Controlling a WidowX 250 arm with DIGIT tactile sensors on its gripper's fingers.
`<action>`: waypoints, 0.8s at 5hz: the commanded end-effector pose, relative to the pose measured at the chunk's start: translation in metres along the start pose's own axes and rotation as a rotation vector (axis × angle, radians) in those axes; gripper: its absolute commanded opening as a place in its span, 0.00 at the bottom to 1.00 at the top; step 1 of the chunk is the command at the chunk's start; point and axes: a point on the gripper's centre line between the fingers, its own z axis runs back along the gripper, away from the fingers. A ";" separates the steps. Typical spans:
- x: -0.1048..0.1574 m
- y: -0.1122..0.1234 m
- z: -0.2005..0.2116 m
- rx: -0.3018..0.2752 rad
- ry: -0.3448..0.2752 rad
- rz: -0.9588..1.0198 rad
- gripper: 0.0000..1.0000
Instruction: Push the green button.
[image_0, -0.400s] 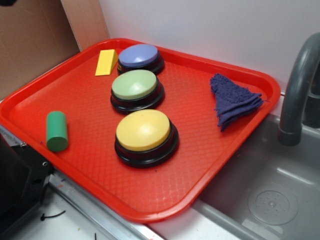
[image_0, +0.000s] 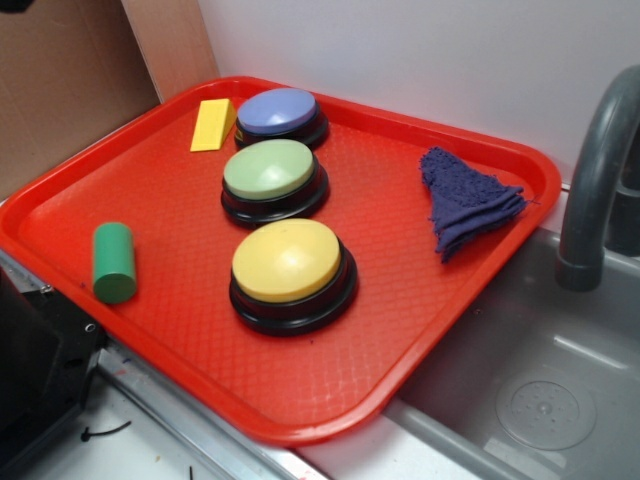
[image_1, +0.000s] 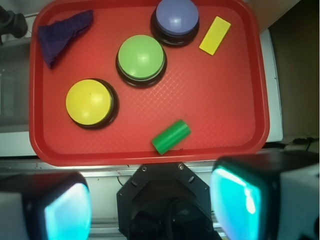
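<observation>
- A red tray (image_0: 120, 180) lies on a pale counter against a white wall, with a grey sink (image_0: 540, 390) and a grey tap (image_0: 595, 170) at one end and brown cardboard (image_0: 60, 80) at the other.
- The green button (image_0: 268, 169), one only, sits on a black base near the middle of the tray, as the middle one in a row of three buttons.
- One blue-purple button (image_0: 277, 110) stands just beside it toward the wall; one yellow button (image_0: 286, 260) stands just beside it toward the front rim. The three bases are close together; whether they touch cannot be told.
- One yellow wedge block (image_0: 213, 124) lies just beside the blue-purple button, near the tray's far corner.
- One green cylinder (image_0: 114, 261) lies on its side near the front rim, well apart from the green button.
- One folded dark blue cloth (image_0: 465, 200) lies near the sink-side rim, apart from the buttons.
- The gripper (image_1: 152, 207) shows only in the wrist view, high above and outside the tray's front rim; its two pads (image_1: 237, 197) stand wide apart with nothing between them, touching nothing.
</observation>
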 end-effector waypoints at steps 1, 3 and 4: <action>0.098 -0.024 -0.073 0.033 -0.106 -0.008 1.00; 0.123 -0.012 -0.138 -0.002 -0.125 -0.034 1.00; 0.120 -0.003 -0.160 0.025 -0.090 -0.035 1.00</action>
